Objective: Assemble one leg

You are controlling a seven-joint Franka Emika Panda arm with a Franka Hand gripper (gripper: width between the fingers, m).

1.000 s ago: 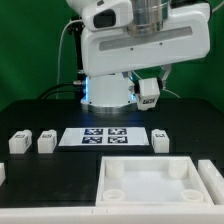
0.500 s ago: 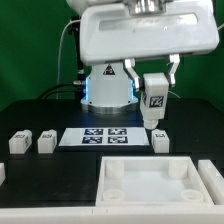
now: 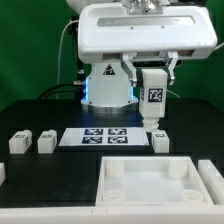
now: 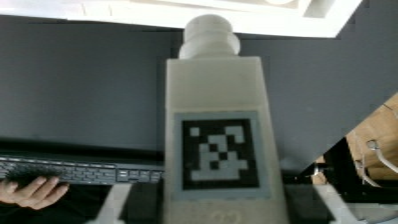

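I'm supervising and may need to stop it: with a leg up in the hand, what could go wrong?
The held leg in the hand seems to hang over a loose leg; lowering straight could knock it. In the wrist view the held leg blocks much of the picture, so aiming at a tray piece socket may miss.

Ext view: top end of the leg (image 3: 152, 98) is tucked up in the gripper (image 3: 152, 71), so I can't see the pad contact. White rail in front of the tray piece (image 3: 150, 192) is cut by the bottom edge. Small white part (image 3: 2, 172) is clipped at the ext view's left. Loose leg (image 3: 45, 143) tag is too small to read. Wrist view: soft focus, and the leg's near end runs out of frame.
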